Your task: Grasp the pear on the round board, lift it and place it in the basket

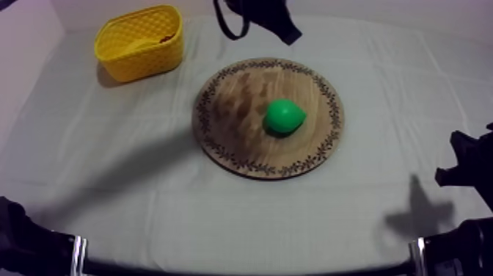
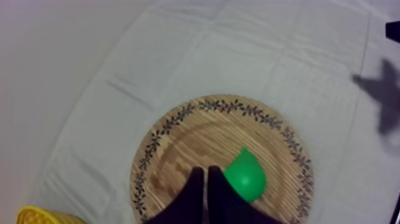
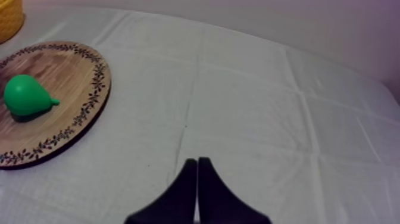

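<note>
A green pear [image 1: 284,116] lies on its side on the round wooden board [image 1: 235,110], right of the board's middle. The yellow basket [image 1: 139,40] stands at the far left of the table. My left gripper [image 1: 291,34] hangs high over the board's far edge. In the left wrist view its fingers [image 2: 196,184] lie together as a narrow wedge above the board [image 2: 178,149], just beside the pear [image 2: 245,176]. My right gripper [image 1: 458,167] sits low at the right side, its fingers [image 3: 189,179] together over bare cloth, well away from the pear [image 3: 24,95].
Grey-white cloth lies between the board and the basket. A small dark reddish shape [image 1: 167,37] shows inside the basket by its far right wall. The basket's rim [image 2: 36,214] shows close to the board in the left wrist view, and beyond the board [image 3: 77,101] as a corner [image 3: 9,18] in the right wrist view.
</note>
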Robot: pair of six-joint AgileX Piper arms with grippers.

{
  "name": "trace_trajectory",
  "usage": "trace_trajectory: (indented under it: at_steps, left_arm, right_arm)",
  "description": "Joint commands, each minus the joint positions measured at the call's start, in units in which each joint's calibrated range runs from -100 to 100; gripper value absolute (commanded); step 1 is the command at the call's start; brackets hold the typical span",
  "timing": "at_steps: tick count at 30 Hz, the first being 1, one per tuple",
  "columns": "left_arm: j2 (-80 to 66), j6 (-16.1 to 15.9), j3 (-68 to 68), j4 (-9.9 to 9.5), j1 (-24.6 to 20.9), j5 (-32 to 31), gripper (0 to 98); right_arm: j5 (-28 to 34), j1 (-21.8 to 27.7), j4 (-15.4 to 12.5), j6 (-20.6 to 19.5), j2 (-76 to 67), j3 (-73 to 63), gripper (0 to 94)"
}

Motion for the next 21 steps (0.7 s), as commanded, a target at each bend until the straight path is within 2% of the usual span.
trace_trajectory:
  at_steps: [1,2,4,9,11,15,21]
  left_arm:
    - [1.5,-0.9,-0.5,-0.22,-0.1,0.3,0.4]
    - [1.8,-1.6,-0.5,-0.27,-0.1,0.6,3.2]
    - [2.3,-2.2,-0.4,-0.62,-0.1,1.5,17.0]
    - [3.1,-1.7,-0.3,-1.38,-0.6,5.1,71.7]
    - [3.4,-2.7,-0.3,-1.22,-0.7,7.7,84.1]
    - [3.7,-3.9,-0.3,-0.54,-0.9,10.9,93.2]
    - [4.3,-4.6,-0.1,0.32,-0.9,12.6,95.8]
  right_arm:
    - [0.0,0.0,0.0,0.0,0.0,0.1,0.5]
    - [0.0,0.0,0.0,0.0,0.0,0.1,0.5]
    - [0.0,0.0,0.0,0.0,0.0,0.1,0.5]
    - [0.0,0.0,0.0,0.0,0.0,0.1,0.5]
    - [0.0,0.0,0.0,0.0,0.0,0.1,0.5]
    - [0.0,0.0,0.0,0.0,0.0,0.1,0.5]
    - [0.0,0.0,0.0,0.0,0.0,0.1,0.5]
